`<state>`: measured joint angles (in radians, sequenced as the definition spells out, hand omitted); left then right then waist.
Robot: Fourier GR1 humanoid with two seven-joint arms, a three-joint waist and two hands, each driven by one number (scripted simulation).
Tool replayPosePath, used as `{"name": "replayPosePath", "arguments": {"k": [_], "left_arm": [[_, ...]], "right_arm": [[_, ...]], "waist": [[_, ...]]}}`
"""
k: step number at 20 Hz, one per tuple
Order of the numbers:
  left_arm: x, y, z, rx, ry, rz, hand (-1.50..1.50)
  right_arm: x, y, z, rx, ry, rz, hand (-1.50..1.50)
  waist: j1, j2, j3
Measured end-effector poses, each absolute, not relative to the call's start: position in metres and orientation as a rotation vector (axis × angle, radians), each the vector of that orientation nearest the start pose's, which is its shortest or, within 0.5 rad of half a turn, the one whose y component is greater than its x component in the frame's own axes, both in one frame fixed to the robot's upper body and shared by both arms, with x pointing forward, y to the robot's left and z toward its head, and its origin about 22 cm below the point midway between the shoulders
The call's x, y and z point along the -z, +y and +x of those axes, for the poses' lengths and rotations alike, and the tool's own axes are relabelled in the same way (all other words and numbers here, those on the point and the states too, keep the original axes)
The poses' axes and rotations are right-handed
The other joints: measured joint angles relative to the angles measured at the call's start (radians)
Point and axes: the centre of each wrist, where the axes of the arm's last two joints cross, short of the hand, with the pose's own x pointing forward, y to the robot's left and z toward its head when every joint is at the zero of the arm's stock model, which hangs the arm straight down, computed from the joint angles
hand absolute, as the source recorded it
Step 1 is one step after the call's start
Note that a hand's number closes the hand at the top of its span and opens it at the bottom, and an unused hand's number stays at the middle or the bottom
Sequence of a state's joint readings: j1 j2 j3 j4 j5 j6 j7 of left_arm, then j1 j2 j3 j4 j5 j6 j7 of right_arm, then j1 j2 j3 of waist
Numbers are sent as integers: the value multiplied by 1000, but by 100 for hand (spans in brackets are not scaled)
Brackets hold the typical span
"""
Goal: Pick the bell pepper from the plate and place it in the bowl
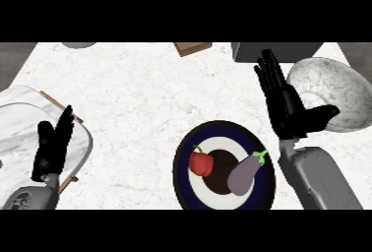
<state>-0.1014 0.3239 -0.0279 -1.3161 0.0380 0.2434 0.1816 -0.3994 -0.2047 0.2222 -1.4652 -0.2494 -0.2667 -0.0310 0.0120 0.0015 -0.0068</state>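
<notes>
Red bell pepper (201,164) sits on round navy-ringed plate (222,129)

Left robot hand (51,145): matte black, slim fingers + thumb. Right robot hand (285,106): same black, segmented fingers. Left forearm (30,198): grey, rounded shell w/ small round marks. Right forearm (323,179): grey, smooth, boxier casing w/ rounded corners.

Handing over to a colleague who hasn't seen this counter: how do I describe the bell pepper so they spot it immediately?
Find the dark-rimmed round plate near the front middle of the white counter. Two vegetables lie on it; the bell pepper is on its left half. It is red and squat, unlike the long purple eggplant to its right.
</notes>
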Motion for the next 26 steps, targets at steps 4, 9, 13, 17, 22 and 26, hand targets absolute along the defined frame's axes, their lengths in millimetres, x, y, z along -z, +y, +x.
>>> {"name": "replayPosePath", "arguments": {"k": [4,9,13,17,22,26], "left_arm": [[4,308,259,43,-1276,447,0],[-42,290,283,112,-1520,431,0],[-58,274,288,146,-1603,403,0],[-67,265,292,157,-1633,398,0],[-74,266,287,163,-1637,396,0],[-79,272,289,159,-1644,403,0]], "right_arm": [[-75,-182,317,-206,-1809,255,150],[-66,-217,321,-347,-1861,101,-150],[-36,-245,312,-372,-1951,164,-150],[-38,-262,306,-590,-2016,166,-150],[-74,-263,303,-884,-1964,76,-150],[-100,-243,300,-1103,-1861,-35,-150]], "waist": [[6,1,5],[-14,-4,6],[-11,-1,8],[-14,-2,8],[-15,-6,6],[-14,-7,5]]}}
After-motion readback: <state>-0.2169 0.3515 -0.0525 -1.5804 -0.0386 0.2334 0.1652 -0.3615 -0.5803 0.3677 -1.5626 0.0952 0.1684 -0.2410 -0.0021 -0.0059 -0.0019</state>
